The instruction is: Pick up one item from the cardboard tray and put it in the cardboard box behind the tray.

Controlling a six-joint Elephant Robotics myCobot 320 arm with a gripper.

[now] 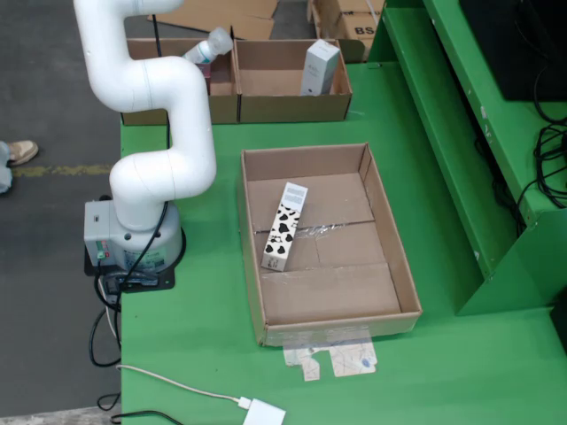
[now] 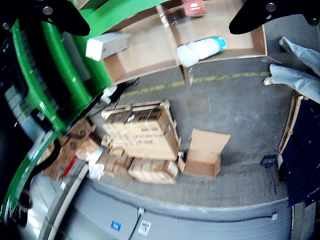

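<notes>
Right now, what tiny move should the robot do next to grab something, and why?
Probably swing the arm back over the cardboard tray and lower toward the cow-spotted carton. It is the only item lying in the tray. The wrist view shows the pincer with its two dark fingers spread apart and empty, pointing out past the back boxes at the floor.

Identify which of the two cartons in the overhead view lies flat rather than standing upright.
The cow-patterned carton, lying flat in the large cardboard tray. The plain grey-white carton stands upright in the rear box.
</notes>
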